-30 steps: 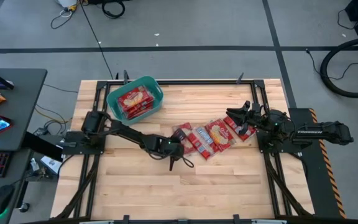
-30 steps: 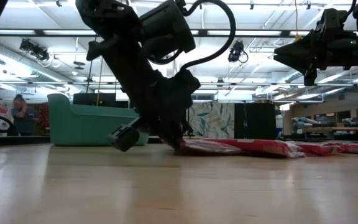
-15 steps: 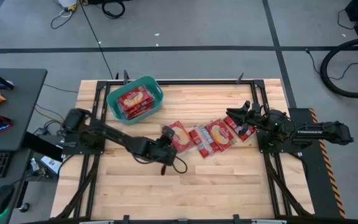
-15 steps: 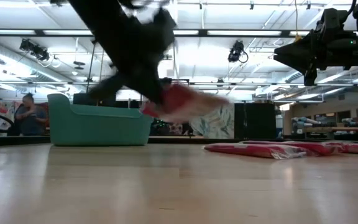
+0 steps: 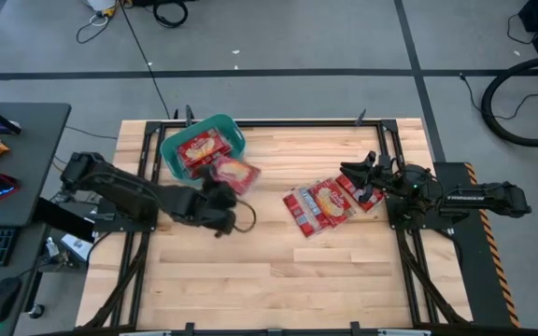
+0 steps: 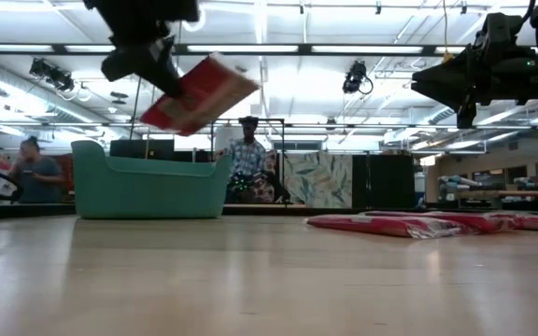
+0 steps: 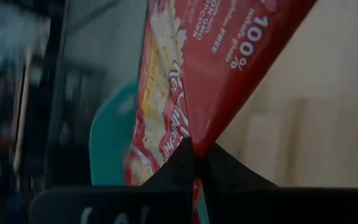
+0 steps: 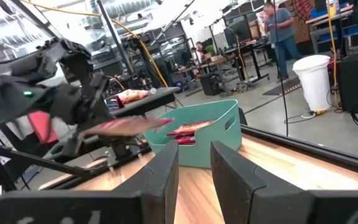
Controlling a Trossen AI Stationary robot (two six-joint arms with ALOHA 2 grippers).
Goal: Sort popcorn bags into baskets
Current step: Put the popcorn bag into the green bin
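Left tool (image 5: 220,187), pinching a popcorn bag (image 5: 234,172) aloft by the teal basket's (image 5: 169,149) edge, upper left of the high view, should carry over the rim before releasing; right tool (image 5: 355,175) waits, parted.

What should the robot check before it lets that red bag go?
1. Grip: left tool shut on the bag: ok.
2. Bag lifted off the table: ok, seen in the low view.
3. Bag fully over the tub: not ok, it hangs by the tub's near corner.
4. Room in the tub: ok, a few bags inside, space left.
5. Right tool out of the way: ok, it hovers above the pile.
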